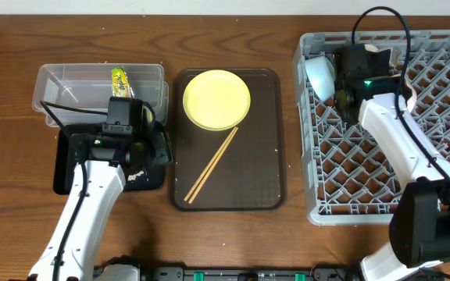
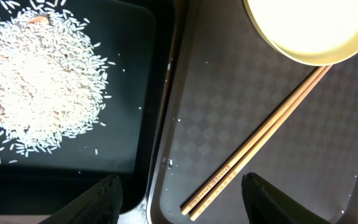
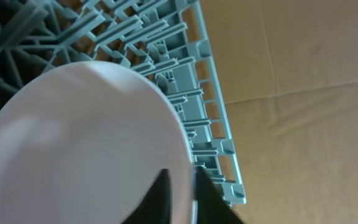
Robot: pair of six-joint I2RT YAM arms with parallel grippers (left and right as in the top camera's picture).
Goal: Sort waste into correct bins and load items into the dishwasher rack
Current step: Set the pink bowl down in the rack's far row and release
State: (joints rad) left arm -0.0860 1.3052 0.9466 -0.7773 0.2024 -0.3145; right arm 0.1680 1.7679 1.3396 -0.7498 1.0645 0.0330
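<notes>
My right gripper (image 3: 188, 194) is shut on the rim of a whitish-pink bowl (image 3: 86, 143), one finger inside and one outside. The bowl (image 1: 319, 76) stands on edge toward the far middle of the grey dishwasher rack (image 1: 389, 148). My left gripper (image 2: 185, 205) hangs open and empty over the seam between the black tray (image 2: 135, 37) and the brown serving tray (image 2: 328, 162). White rice crumbs (image 2: 42, 81) lie heaped in the black tray. Two chopsticks (image 2: 260, 140) and a pale-yellow plate (image 1: 216, 99) rest on the serving tray. A green-and-yellow wrapper (image 1: 120, 80) lies in the clear tub (image 1: 61, 82).
The rack's left wall (image 3: 216, 137) runs right beside another white dish, with bare wooden table (image 3: 303, 93) beyond it. The chopsticks (image 1: 211, 165) lie diagonally below the plate. The left arm (image 1: 92, 195) covers part of the black tray (image 1: 67, 176).
</notes>
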